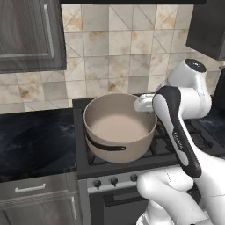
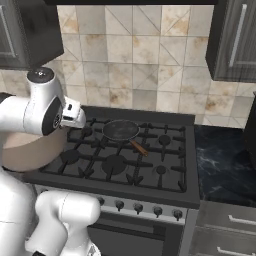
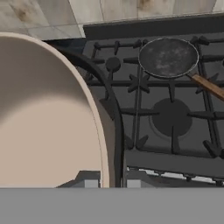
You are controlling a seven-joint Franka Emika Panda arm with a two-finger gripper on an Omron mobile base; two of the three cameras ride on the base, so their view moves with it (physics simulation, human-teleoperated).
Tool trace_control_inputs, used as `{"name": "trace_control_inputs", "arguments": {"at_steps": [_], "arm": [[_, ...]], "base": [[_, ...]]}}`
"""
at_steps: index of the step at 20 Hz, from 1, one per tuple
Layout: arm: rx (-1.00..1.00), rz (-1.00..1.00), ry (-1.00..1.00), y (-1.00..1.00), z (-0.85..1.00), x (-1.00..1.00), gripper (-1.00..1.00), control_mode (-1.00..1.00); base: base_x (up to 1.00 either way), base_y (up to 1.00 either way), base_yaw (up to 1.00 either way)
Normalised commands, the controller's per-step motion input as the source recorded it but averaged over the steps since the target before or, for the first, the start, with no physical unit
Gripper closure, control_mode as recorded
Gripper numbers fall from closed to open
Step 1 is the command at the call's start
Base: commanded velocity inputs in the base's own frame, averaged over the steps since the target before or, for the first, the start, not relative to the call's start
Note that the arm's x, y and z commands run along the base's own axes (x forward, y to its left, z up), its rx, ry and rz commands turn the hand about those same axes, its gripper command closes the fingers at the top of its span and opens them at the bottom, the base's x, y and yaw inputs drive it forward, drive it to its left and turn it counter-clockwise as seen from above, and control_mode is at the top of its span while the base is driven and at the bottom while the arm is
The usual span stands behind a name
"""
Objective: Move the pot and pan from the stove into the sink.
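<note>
Stove (image 2: 125, 165): spans the centre of the right base view.
Pot (image 1: 118, 127): centre of the left base view, upright on the stove's left side, pale inside showing.
Pan (image 2: 121, 130): rear burner, brown handle pointing lower right.
Gripper (image 1: 143, 104): at the pot's right rim; cannot tell whether it grips.

Left base view: right part of stove (image 1: 132, 163) hidden behind the arm; pot (image 1: 118, 127) rim covered at its right by the wrist.

Right base view: pot (image 2: 30, 150) mostly hidden behind the arm, cut by the left edge.

Hand view: pot (image 3: 48, 118) cut off at left and bottom; pan (image 3: 168, 57) handle cut by the right edge. Fingertips not discernible at the bottom, so jaw state cannot be told.
</note>
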Motion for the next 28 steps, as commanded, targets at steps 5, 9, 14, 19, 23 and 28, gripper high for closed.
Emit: {"name": "trace_control_inputs", "arguments": {"at_steps": [5, 9, 14, 19, 23, 28], "arm": [[0.02, 0.11, -0.22, -0.21, 0.0, -0.15, 1.0, -1.0], [0.0, 0.0, 0.0, 0.0, 0.0, 0.0, 1.0, -1.0], [0.0, 0.0, 0.0, 0.0, 0.0, 0.0, 1.0, -1.0], [0.0, 0.0, 0.0, 0.0, 0.0, 0.0, 1.0, 1.0], [0.0, 0.0, 0.0, 0.0, 0.0, 0.0, 1.0, 1.0], [0.0, 0.0, 0.0, 0.0, 0.0, 0.0, 1.0, 1.0]], "base": [[0.0, 0.0, 0.0], [0.0, 0.0, 0.0], [0.0, 0.0, 0.0], [-0.16, -0.02, 0.03], [-0.38, -0.06, 0.16], [-0.37, -0.1, 0.21]]}}
